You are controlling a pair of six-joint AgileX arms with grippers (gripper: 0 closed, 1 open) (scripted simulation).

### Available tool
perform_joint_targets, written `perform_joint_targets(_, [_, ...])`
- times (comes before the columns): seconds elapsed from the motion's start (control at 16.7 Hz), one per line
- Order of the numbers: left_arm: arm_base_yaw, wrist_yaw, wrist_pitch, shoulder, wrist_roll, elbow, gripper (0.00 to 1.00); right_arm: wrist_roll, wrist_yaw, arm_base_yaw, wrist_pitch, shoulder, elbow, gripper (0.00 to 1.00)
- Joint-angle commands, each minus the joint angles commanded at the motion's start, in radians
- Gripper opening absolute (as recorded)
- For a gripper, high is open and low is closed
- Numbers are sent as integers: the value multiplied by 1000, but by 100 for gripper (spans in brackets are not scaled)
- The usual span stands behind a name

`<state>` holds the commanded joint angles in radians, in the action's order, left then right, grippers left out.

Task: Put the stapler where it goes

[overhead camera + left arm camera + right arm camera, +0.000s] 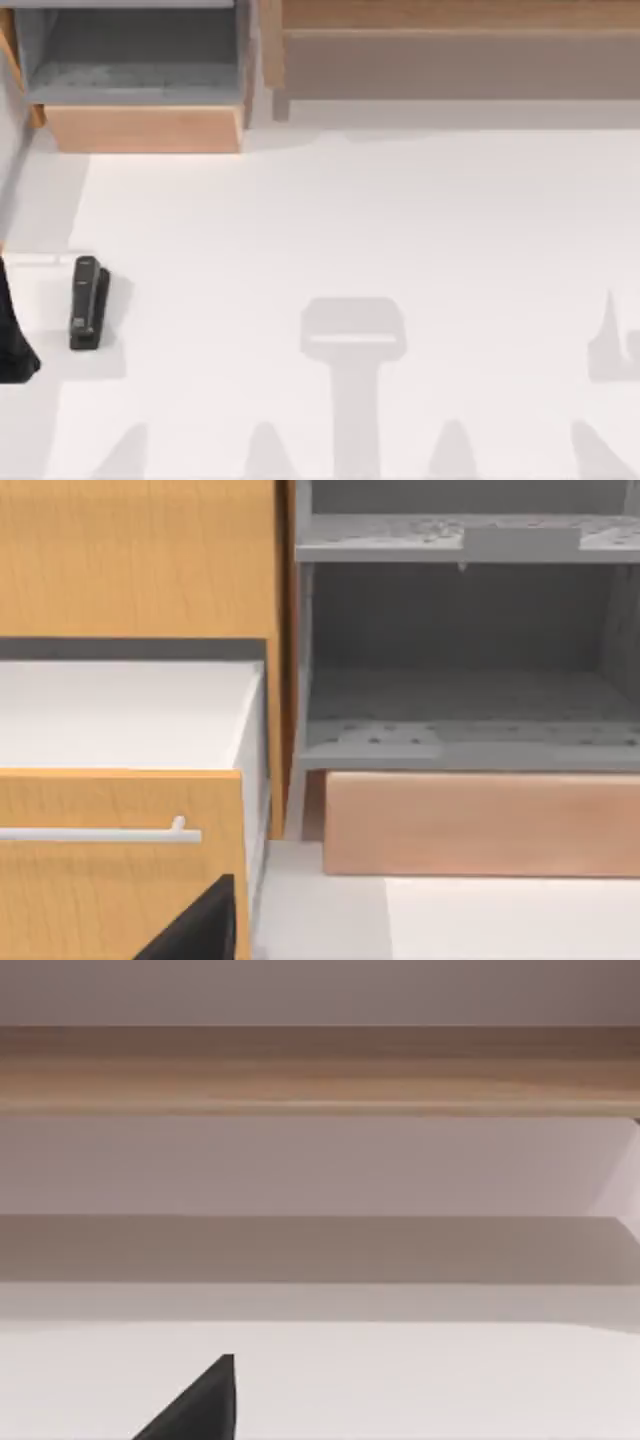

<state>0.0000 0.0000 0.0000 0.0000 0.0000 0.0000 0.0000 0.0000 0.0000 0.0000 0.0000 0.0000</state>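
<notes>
The stapler (88, 303), slim, black and hard-edged, lay untouched on the smooth white table (400, 220) near its left edge, well apart from the open wooden drawer (140, 95), presumably pulled out to receive it. Whether either gripper was spread or pressed together could not be told.

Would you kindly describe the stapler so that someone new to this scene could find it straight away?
Start at the open wooden drawer at the table's far left, then come down that left side of the white table toward the near edge. The stapler lies flat there, lengthwise: a small, slim black bar with a tiny pale label at its near end, the one loose item on the tabletop.
</notes>
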Motion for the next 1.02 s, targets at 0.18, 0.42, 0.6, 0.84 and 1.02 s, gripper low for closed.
perform_joint_targets(0.18, [-1, 0, -7, 10, -1, 9, 100, 0, 0, 0, 0, 0, 0, 100])
perform_joint_targets(0.42, [-16, 1, -100, 157, -19, 133, 100, 0, 0, 0, 0, 0, 0, 100])
perform_joint_targets(0.6, [-33, 1, -219, 379, -41, 294, 100, 0, 0, 0, 0, 0, 0, 100])
perform_joint_targets(0.84, [-60, 0, -415, 789, -72, 550, 100, 0, 0, 0, 0, 0, 0, 100])
perform_joint_targets(1.02, [-81, -3, -569, 1093, -96, 745, 100, 0, 0, 0, 0, 0, 0, 100])
